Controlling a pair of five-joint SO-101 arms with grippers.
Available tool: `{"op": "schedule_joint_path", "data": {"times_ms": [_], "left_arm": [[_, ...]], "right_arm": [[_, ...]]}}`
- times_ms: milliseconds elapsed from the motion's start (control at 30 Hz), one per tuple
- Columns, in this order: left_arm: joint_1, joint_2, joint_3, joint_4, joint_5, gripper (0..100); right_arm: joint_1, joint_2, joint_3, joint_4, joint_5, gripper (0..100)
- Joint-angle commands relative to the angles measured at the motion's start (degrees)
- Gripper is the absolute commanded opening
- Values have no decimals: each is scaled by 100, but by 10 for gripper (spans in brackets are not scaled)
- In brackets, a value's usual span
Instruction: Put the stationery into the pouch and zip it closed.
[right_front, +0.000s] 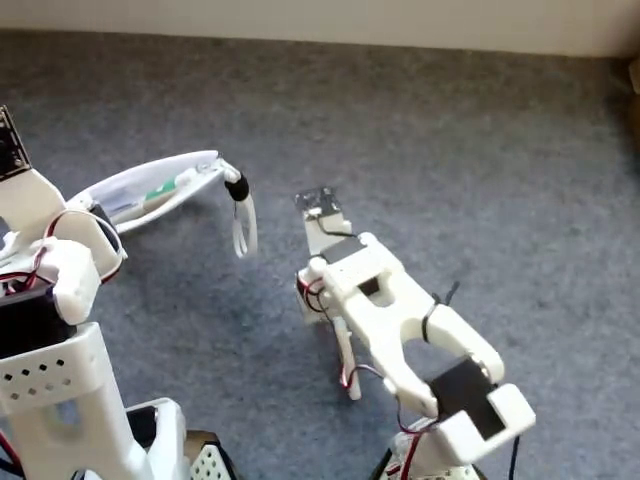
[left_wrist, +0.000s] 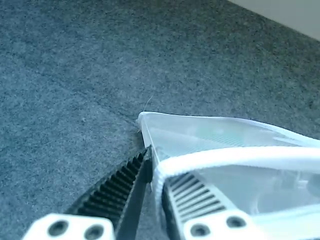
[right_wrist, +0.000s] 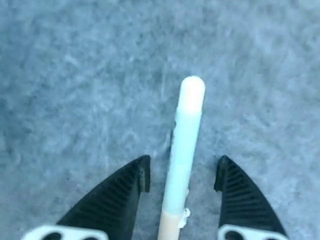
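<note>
Nearest, right of centre, the right gripper (right_wrist: 182, 169) points down at the grey carpet (right_front: 480, 150) with its jaws spread, one on each side of a pen (right_wrist: 185, 135) that lies flat between them. Neither jaw touches the pen. It has a pale blue barrel, a rounded white cap at the far end and a tan section at the near end. Judged from its form, the pen is light, rigid and smooth, so it is liable to roll or to pivot if taken near one end. Recommended hold: across the barrel at mid-length, jaws square to its axis, so that it hangs level for insertion. Farther off and to the left, the left gripper (left_wrist: 156, 167) is pressed together on the corner edge of the pouch (right_front: 150, 190) and holds it well above the carpet, its long side running out to the right. The pouch is translucent, thin and soft, with some items visible inside. It is likely to sag and fold under load, so the mouth may need support near the zip line. How far the zip is open cannot be determined. A wrist strap (right_front: 243, 225) hangs loose from the right end of the pouch and may snag.
</note>
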Motion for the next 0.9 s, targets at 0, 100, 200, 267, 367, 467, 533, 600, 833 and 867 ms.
{"op": "schedule_joint_path", "data": {"times_ms": [0, 100, 200, 267, 367, 467, 533, 600, 833, 867], "left_arm": [[-40, -75, -242, -211, 70, 7], [-40, -75, -242, -211, 70, 7], [-40, -75, -242, -211, 70, 7], [-40, -75, -242, -202, 70, 7], [-40, -84, -198, -211, 70, 7], [92, -110, -110, -220, 70, 7], [180, -110, -101, -220, 62, 7], [180, -110, -119, -220, 62, 7], [180, -119, -110, -220, 70, 7], [180, -119, -110, -220, 70, 7]], "right_arm": [[31, 444, -620, 365, -132, 162], [57, 936, -866, 558, -105, 80], [119, 1165, -945, 567, -26, 2], [198, 1077, -927, 576, 202, 6], [330, 611, -963, 778, 255, 5], [374, -171, -971, 1174, 264, 5], [374, -804, -971, 1297, 264, 5], [374, -1455, -971, 1323, 264, 5], [189, -3688, -989, 743, 264, 5], [136, -3943, -989, 567, 264, 5]]}}
